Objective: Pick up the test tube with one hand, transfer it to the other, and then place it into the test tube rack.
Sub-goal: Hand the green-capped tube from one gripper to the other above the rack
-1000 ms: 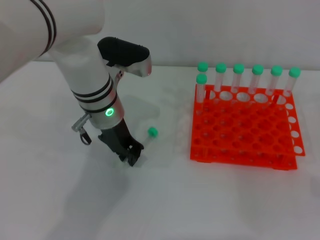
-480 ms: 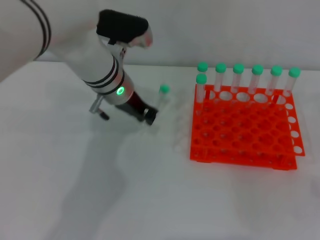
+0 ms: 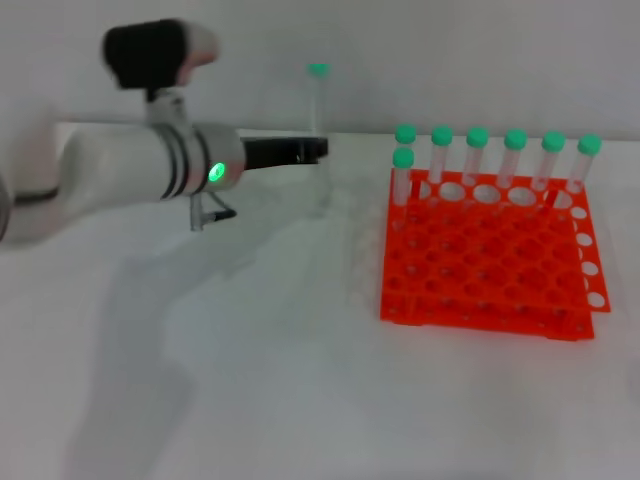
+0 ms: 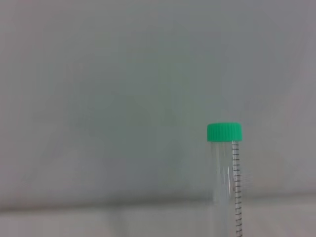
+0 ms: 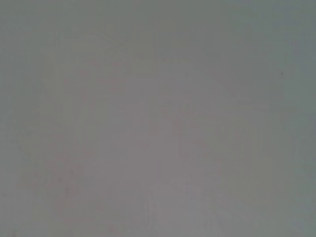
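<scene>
Left arm (image 3: pixel 140 180), white with black rings and a lit green indicator, extends level across the left of the head view, above the white table (image 3: pixel 250 380). Its black left gripper (image 3: pixel 318 150) points toward the rack side, fingertips closed on the lower part of the test tube (image 3: pixel 318 105). The tube stands upright, clear body rising above the fingers, green cap uppermost against the grey wall; its pointed bottom is off the table. In the left wrist view the same test tube (image 4: pixel 224 177) appears upright, green cap on top, a printed graduation scale running down its side; the fingers themselves do not show there. Further right, well apart from the held tube, the test tube rack (image 3: pixel 485 265) sits flat on the table, orange-red, two tiers, many round holes. Seven green-capped tubes (image 3: pixel 477 155) stand upright in it: six along the far row and one just in front at the left corner. The remaining holes show no tubes. Right gripper does not appear; the right wrist view shows only a plain grey surface
</scene>
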`<action>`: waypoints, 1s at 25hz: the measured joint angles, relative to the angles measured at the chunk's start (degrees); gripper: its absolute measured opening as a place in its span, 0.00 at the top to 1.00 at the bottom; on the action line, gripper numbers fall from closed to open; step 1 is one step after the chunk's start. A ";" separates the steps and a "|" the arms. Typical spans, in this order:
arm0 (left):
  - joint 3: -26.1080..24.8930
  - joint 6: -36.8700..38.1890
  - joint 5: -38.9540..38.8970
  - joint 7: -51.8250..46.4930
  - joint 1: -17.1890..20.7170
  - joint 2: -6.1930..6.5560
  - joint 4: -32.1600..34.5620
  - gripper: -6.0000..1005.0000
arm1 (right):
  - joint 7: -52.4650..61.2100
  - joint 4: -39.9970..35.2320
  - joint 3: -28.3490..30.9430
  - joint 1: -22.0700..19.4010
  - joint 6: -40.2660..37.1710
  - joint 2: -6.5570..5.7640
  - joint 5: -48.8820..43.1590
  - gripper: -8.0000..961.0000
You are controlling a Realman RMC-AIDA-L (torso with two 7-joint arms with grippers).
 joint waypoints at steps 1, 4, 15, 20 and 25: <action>-0.03 1.51 -6.57 5.42 1.92 -0.04 0.55 0.81 | 0.01 0.13 0.01 -0.03 0.00 -0.03 0.02 0.10; -0.06 8.66 -24.28 23.13 8.40 -0.11 4.74 0.81 | 0.54 0.19 0.03 -0.13 0.06 -0.01 0.24 0.10; -1.12 25.77 -40.86 70.11 22.02 -0.94 28.77 0.81 | 9.69 -0.99 1.32 -0.57 0.17 -0.40 0.38 0.10; -1.06 20.64 -35.91 75.34 21.20 -1.42 35.43 0.81 | 21.37 -7.90 -5.19 -1.87 0.14 -0.80 -3.85 0.10; -1.09 13.36 -27.89 75.90 17.94 -1.50 38.10 0.81 | 39.71 -22.03 -15.74 -6.42 3.47 -3.09 -10.63 0.11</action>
